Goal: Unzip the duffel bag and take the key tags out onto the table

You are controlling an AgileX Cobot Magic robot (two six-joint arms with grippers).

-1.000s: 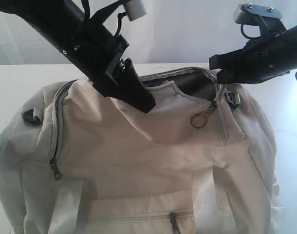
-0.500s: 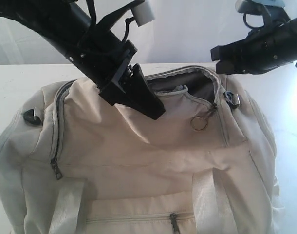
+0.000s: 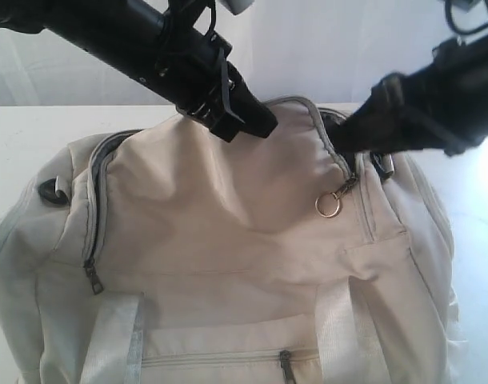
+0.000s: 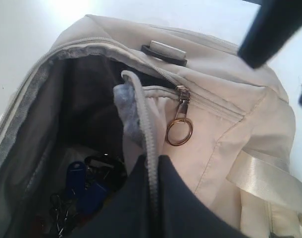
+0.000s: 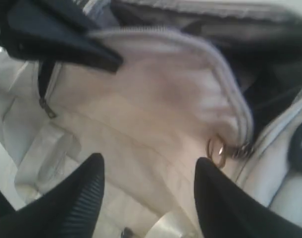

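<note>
Bag: it lies on the table, with its long axis from 9 to 3 o'clock in the exterior view. The main zip is open and the mouth is on the far side, at 12 o'clock.
Left pincer: pressed together on the zip edge of the flap, which it lifts at 12 o'clock of the bag.
Right pincer: the fingers are half open with nothing between them. It hangs over the flap near the ring, at about 2 o'clock of the bag.
Tags: not out yet. They are on the bottom of the bag, against the dark lining.
Key relation: from the right pincer the mouth is toward 9 o'clock, behind the raised flap, and the tags are deep below it. I judge the pincer must go over the zip edge and then down.
Long axis of the bunch: I cannot tell, because the heap is too dark.
Nearer arm: the left is closer to the tags but busy with the flap. The right is the free one.
Exterior view: the flap hides the mouth, so no tags are visible.
Left wrist view: only this view looks inside. The blue tags are clear and the rest are dim.
Right wrist view: blurred. It shows the flap, the ring and a dark strip of the mouth, but no tags.
Risk: the open fingers may catch the zip edge.
</note>
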